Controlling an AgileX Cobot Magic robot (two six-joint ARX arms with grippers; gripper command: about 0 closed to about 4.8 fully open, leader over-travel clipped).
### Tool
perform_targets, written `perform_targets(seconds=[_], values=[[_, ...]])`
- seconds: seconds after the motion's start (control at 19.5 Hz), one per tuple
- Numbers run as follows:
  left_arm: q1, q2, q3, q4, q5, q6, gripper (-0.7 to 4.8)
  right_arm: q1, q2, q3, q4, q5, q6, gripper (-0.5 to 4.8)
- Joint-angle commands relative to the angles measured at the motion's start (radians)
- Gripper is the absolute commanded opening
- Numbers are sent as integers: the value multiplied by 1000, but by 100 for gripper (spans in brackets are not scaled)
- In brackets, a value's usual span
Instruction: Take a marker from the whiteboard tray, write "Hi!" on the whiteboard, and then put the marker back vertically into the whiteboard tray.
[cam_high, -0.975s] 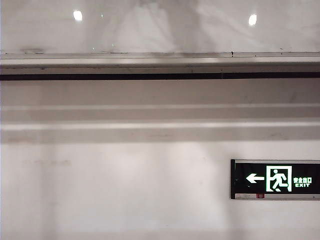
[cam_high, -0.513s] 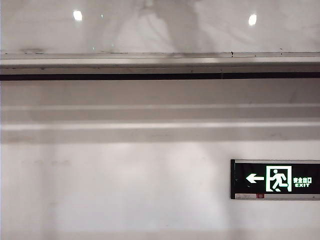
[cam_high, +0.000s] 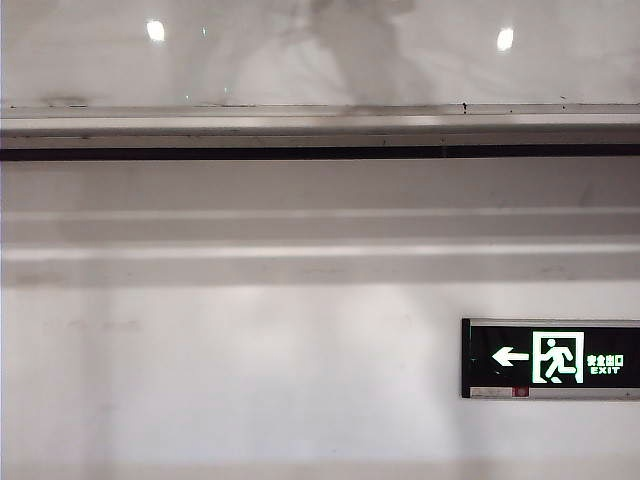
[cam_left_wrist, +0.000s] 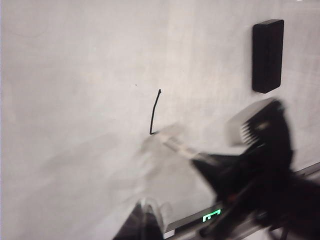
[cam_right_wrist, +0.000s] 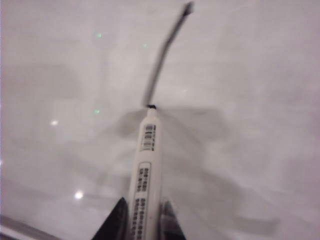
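Observation:
The white-barrelled marker (cam_right_wrist: 148, 155) stands between the two fingers of my right gripper (cam_right_wrist: 145, 212), which is shut on it. Its black tip touches the whiteboard (cam_right_wrist: 250, 100) at the end of a single black stroke (cam_right_wrist: 162, 55). In the left wrist view the same stroke (cam_left_wrist: 155, 112) shows on the whiteboard (cam_left_wrist: 75, 75), with the blurred marker (cam_left_wrist: 172, 141) and the right gripper's dark body (cam_left_wrist: 255, 165) beside it. Only one dark fingertip of my left gripper (cam_left_wrist: 145, 219) shows, held off the board. The whiteboard tray (cam_high: 320, 128) runs across the exterior view below the whiteboard (cam_high: 100, 60); no gripper shows there.
A black eraser block (cam_left_wrist: 267, 55) sticks to the board some way from the stroke. A lit green exit sign (cam_high: 550, 358) hangs on the wall under the tray, at the right. Pale stepped mouldings (cam_high: 320, 235) run below the tray.
The dim reflection of the arm in the whiteboard has grown darker and drifted slightly rightwards along the top edge. The tray, wall and sign look the same.

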Motion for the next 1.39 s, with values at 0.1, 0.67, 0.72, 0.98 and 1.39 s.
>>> perform_targets(seconds=[0.1,0.67,0.72,0.98,1.39], values=[[0,-4,4,10,5,3,-6,13,-62,8,69,-4,-4,-1],[0,-4,4,6,121,4,-6,-18,-55,6,82,-82,-4,-1],[0,-4,4,5,121,4,-6,-24,-55,6,82,-83,-4,-1],[0,-4,4,2,121,3,-6,-26,-52,6,82,-91,-4,-1],[0,-6,4,-9,121,3,-6,-27,-29,6,80,-121,-3,-1]])
